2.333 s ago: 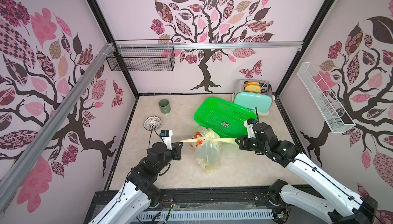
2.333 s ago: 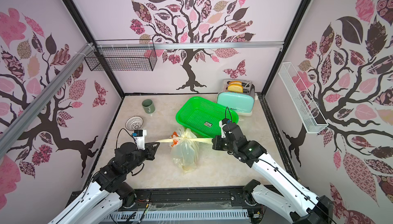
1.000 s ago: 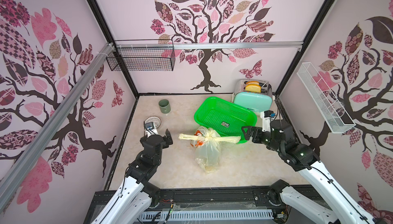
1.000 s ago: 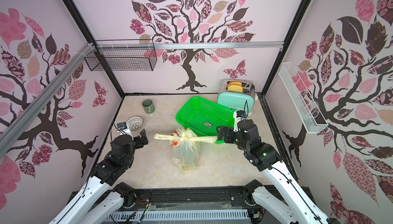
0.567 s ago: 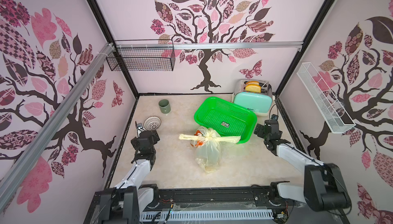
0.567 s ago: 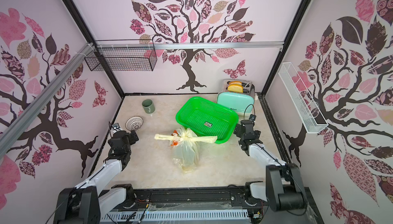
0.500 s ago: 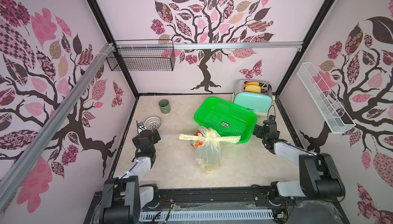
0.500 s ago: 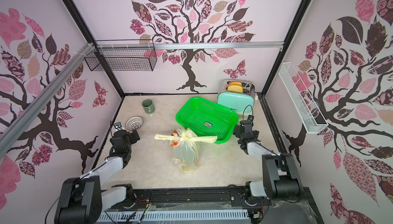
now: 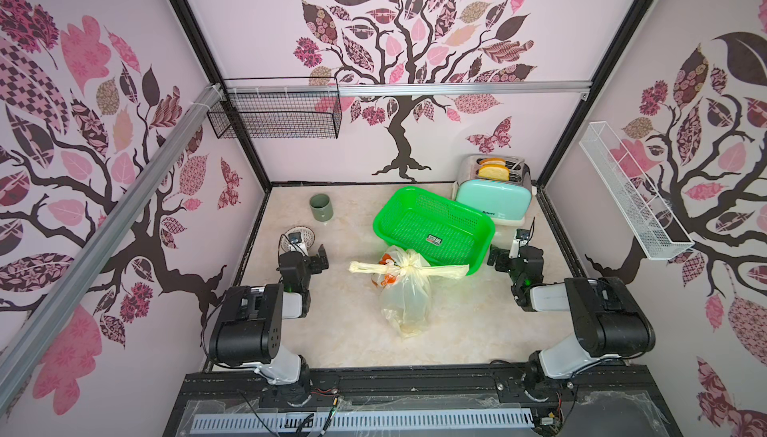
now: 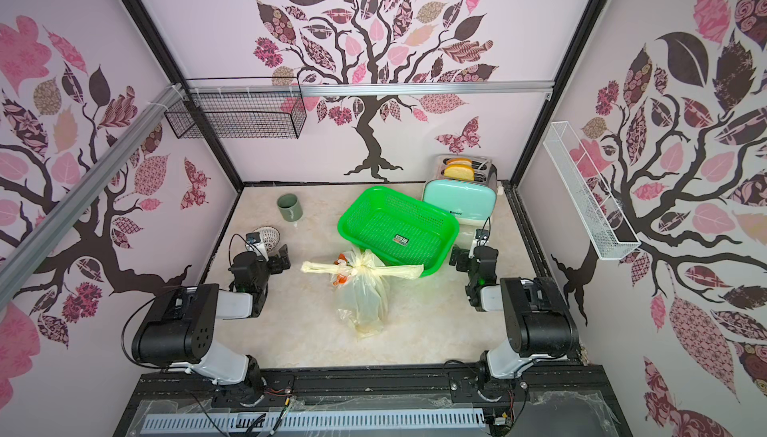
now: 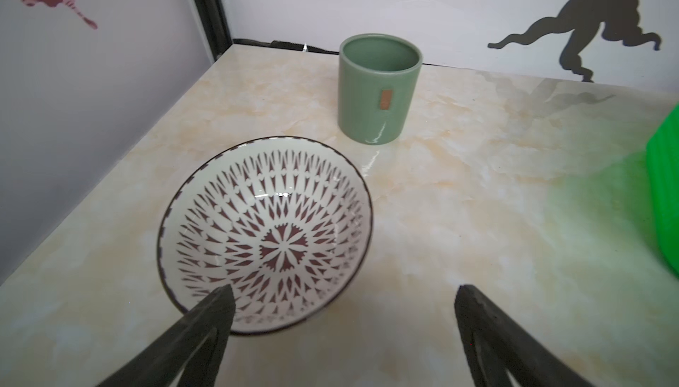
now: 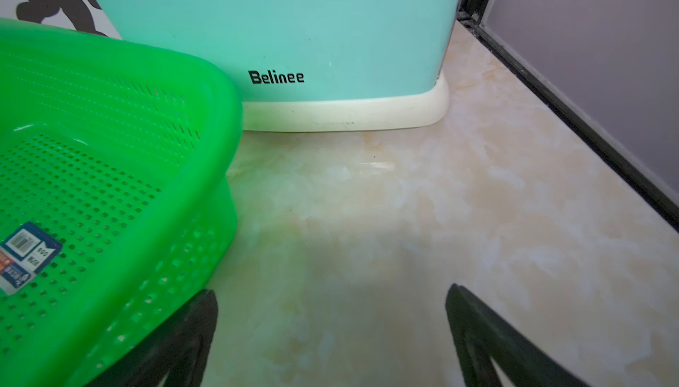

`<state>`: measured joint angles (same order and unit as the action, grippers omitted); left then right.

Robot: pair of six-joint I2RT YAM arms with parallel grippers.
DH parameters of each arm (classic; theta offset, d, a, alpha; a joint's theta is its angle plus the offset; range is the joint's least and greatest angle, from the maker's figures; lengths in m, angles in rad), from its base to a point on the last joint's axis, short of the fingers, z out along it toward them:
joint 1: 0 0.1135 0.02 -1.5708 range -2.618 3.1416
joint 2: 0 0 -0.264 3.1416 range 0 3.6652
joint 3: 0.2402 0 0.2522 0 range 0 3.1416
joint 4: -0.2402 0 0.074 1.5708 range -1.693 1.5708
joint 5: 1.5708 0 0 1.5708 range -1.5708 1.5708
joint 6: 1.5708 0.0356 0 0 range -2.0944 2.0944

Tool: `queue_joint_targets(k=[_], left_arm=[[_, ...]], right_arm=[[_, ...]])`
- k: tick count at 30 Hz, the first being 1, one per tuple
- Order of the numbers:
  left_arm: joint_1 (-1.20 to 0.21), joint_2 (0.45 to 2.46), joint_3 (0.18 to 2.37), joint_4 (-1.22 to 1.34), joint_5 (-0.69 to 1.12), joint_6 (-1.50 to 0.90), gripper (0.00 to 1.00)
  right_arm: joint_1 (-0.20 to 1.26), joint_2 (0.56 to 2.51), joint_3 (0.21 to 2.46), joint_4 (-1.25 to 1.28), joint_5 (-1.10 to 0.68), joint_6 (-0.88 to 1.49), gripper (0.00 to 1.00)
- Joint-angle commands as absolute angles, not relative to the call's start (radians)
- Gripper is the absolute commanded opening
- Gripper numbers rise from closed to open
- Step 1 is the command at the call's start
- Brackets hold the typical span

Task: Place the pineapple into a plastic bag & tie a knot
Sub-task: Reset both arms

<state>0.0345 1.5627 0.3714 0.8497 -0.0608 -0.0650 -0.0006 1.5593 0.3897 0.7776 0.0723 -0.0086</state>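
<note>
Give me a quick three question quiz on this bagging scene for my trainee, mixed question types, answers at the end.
1. True or false: the plastic bag is closed with a knot at its top.
2. Which thing is closest to the bag? A green basket; B green cup; C patterned bowl.
3. Fill in: the left gripper and the right gripper are both ____ and hold nothing.
Key: 1 true; 2 A; 3 open.

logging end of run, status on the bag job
Both open, empty: left end effector, right end effector. Tied knot, plastic bag lying free. Nothing in the way; green basket just behind.
</note>
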Motion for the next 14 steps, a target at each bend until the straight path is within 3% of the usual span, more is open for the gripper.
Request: queue_joint_targets(k=[1,14], left_arm=[[0.019,1.558,0.389,0.860,-0.101,-0.032,0.98],[0.031,1.553,0.390,0.848,-0.061,-0.034,0.98]], right_arm=[[-0.003,1.549,0.408,0.837,0.057,-0.019,1.00],[0.005,1.544,0.408,0.830,0.100,-0.019,1.00]])
